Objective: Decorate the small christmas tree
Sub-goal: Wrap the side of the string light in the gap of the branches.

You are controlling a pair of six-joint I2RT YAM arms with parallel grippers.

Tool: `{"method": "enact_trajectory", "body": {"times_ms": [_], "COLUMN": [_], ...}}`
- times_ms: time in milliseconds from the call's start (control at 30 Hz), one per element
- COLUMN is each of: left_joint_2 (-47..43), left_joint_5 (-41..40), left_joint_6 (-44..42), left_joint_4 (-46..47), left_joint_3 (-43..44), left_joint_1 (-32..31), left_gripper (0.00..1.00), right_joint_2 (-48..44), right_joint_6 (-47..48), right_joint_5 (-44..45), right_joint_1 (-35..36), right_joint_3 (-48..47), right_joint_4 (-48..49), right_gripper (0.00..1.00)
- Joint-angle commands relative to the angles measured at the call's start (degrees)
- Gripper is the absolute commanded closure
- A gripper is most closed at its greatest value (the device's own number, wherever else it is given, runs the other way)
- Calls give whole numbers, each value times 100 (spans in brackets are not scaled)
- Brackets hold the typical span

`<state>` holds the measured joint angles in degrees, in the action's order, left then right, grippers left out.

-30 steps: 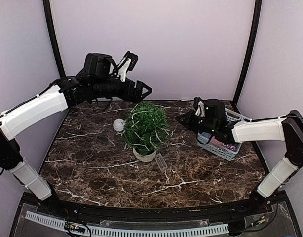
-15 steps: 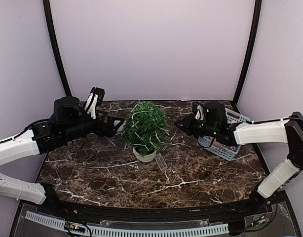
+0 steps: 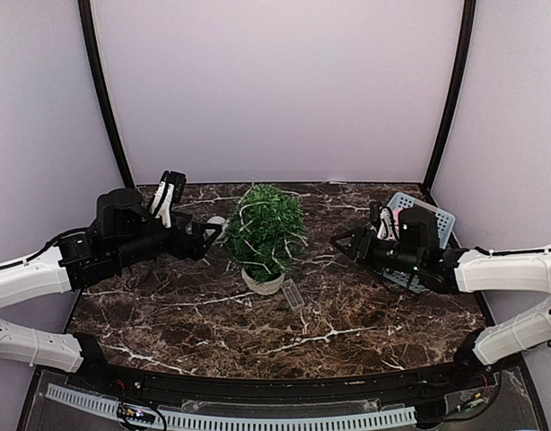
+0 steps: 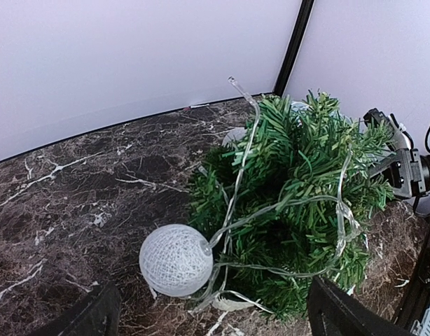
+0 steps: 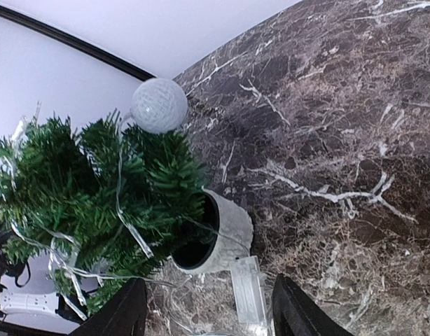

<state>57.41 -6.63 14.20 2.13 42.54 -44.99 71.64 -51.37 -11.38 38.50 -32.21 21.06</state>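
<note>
One small christmas tree (image 3: 265, 226): light, springy, topples easily; hold by pot (image 3: 262, 283). Left claw (image 3: 213, 236), right claw (image 3: 338, 242) released.

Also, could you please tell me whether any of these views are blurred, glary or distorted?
Top external: evenly lit, sharp, no glare on the table, posts slightly bowed. Left wrist: small christmas tree crisp, left gripper's fingers dark and soft. Right wrist: picture tilted, pot sharp, right gripper's fingers silhouetted.

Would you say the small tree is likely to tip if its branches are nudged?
Probably: the tree looks top-heavy, spreading much wider than its pale pot. Its branches likely bend first. The light string wound through could tug it.
</note>
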Motion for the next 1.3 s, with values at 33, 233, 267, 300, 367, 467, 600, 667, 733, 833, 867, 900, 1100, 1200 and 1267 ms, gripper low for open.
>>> {"method": "enact_trajectory", "body": {"times_ms": [33, 233, 267, 300, 367, 467, 600, 667, 733, 833, 867, 900, 1100, 1200, 1267], "left_joint_2": [-107, -59, -43, -14, 18, 37, 47, 66, 115, 297, 462, 547, 1445, 1981, 2227], "left_joint_5": [77, 120, 132, 134, 193, 271, 343, 384, 336, 387, 423, 455, 1195, 1544, 1694], "left_joint_6": [-74, -87, -95, -103, -128, -160, -112, -88, -117, -288, -341, -366, -504, -565, -598], "left_joint_4": [232, 277, 278, 283, 317, 388, 398, 308, 147, -131, -397, -490, -808, -938, -912], "left_joint_3": [-112, -149, -145, -136, -133, -134, -18, 131, 374, 1060, 1228, 1574, 2955, 3502, 3741], "left_joint_1": [-1, -1, -1, -1, 3, -1, -1, -1, 0, 44, 61, 118, 460, 552, 635], "left_gripper": [4, 4, 4, 4, 4, 4, 4, 4, 3, 1, 1, 1, 1, 1, 1], "right_joint_2": [-35, -333, -299, -261, -309, -328, -134, -40, 8, 142, 234, 378, 1582, 2068, 2289], "right_joint_6": [623, 1172, 1286, 1344, 1348, 1278, 1094, 1092, 1174, 1399, 1467, 1579, 2337, 2537, 2601], "right_joint_5": [-478, -1250, -1403, -1432, -1074, -620, -548, -352, 23, 653, 773, 906, 1357, 1171, 880], "right_joint_1": [29, 25, 24, 33, 33, 32, 30, 35, 35, 30, 34, 32, 31, 35, 30], "right_joint_3": [197, 391, 325, 285, 314, 394, 299, 166, -59, -518, -706, -958, -2627, -3236, -3536], "right_joint_4": [-222, -303, -451, -559, -723, -661, -242, -203, -297, -312, -305, -326, -527, -489, -411], "right_gripper": [37, 28, 28, 29, 29, 49, 74, 81, 90, 94, 95, 95, 98, 99, 99]}}
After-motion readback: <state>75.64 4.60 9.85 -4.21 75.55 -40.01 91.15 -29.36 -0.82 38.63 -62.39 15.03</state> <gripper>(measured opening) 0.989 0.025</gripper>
